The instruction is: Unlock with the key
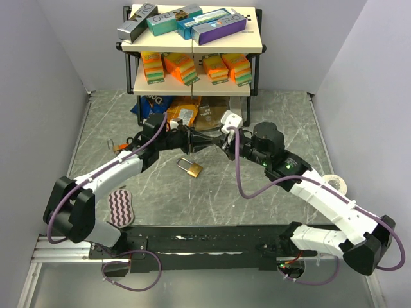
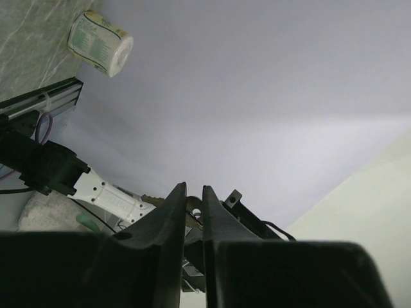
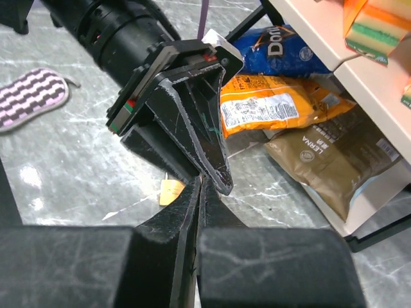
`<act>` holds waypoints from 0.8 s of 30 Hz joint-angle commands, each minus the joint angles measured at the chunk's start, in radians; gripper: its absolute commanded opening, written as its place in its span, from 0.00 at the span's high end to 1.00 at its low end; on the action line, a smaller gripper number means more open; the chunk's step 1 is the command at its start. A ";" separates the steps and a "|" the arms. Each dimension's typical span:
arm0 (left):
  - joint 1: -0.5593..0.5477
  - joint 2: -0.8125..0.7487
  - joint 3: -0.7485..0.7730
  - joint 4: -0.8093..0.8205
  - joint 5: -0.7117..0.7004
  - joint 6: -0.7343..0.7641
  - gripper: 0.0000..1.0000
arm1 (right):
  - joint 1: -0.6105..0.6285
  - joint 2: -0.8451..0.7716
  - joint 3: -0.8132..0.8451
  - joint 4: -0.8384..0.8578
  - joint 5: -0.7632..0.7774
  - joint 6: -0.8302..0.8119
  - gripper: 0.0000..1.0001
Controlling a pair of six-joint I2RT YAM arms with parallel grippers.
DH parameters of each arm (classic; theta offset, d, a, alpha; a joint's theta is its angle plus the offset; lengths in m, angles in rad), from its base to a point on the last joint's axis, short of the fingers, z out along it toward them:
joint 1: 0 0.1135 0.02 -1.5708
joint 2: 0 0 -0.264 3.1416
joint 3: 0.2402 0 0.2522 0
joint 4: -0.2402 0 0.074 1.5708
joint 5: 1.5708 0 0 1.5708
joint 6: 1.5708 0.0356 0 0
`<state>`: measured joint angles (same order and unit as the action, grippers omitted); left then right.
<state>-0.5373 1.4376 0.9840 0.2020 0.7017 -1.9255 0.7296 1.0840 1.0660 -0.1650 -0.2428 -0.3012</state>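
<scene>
The right gripper point(image 3: 200, 185) has its fingers pressed flat together, with only a thin seam showing between them in its wrist view. Its tips meet the tips of the left gripper point(image 2: 194, 190), which comes in from the opposite side. The left fingers are drawn almost together with a narrow slit between them. A small metallic bit shows at the slit, but I cannot tell whether it is the key or whether it is pinched there. Both grippers hang above the desk point(image 1: 257, 205), nose to nose, near its middle. The padlock point(image 1: 191, 169), brass with its shackle up toward the arms, lies flat on the desk just nearer the bases than the meeting point, touching neither gripper. Beyond the grippers stands a three-tier shelf point(image 1: 192, 48), with snack bags point(image 3: 270, 109) on its lowest board. A striped pad point(image 1: 120, 206) lies by the left arm and a tape roll point(image 1: 335, 184) by the right.
</scene>
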 commanded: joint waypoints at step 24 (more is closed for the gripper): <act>0.033 -0.036 -0.071 0.227 -0.107 0.121 0.99 | -0.002 -0.047 -0.018 -0.031 0.007 0.085 0.46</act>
<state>-0.5282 1.4391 0.9012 0.3321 0.6418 -1.9041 0.7864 1.0595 1.0203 -0.2035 -0.1967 -0.3614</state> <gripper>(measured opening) 0.022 0.513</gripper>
